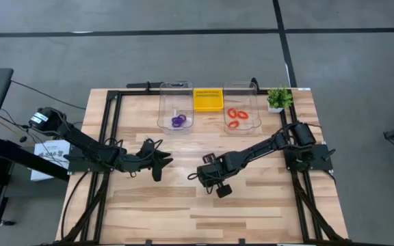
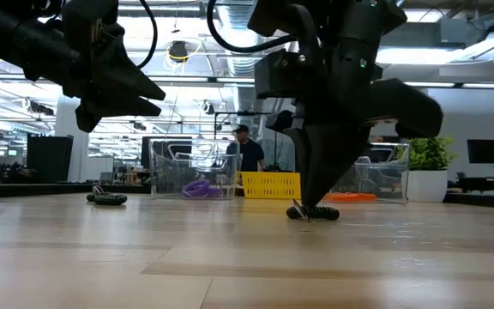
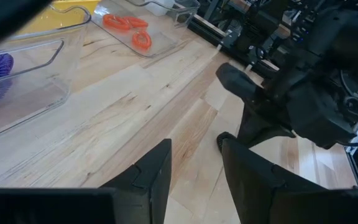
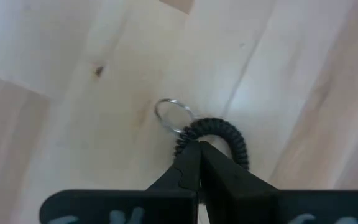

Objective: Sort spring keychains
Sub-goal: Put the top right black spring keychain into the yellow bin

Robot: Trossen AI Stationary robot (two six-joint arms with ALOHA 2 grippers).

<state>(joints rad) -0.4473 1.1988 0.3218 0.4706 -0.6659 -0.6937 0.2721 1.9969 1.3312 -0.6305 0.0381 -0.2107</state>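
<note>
While purple keychains (image 1: 178, 121) and orange keychains (image 1: 234, 117) lay sorted in separate bins from above, the left end effector (image 1: 157, 162) hovered, fingers apart. Low down, the right end effector (image 2: 303, 206) touched the counter (image 2: 247, 257). Its wrist view showed it shut and empty over a black keychain (image 4: 219, 134), likely about to open.

The table (image 1: 252, 205) is pale wood planks with a black frame along its edges. At its far edge stand two clear plastic bins (image 1: 175, 106) with a yellow basket (image 1: 208, 100) between them, and a small green plant (image 1: 278, 99) sits in the far right corner. A black spring keychain (image 2: 316, 212) with a metal ring (image 4: 173, 115) lies near the table's middle; another black one (image 2: 108, 199) lies toward the left.
</note>
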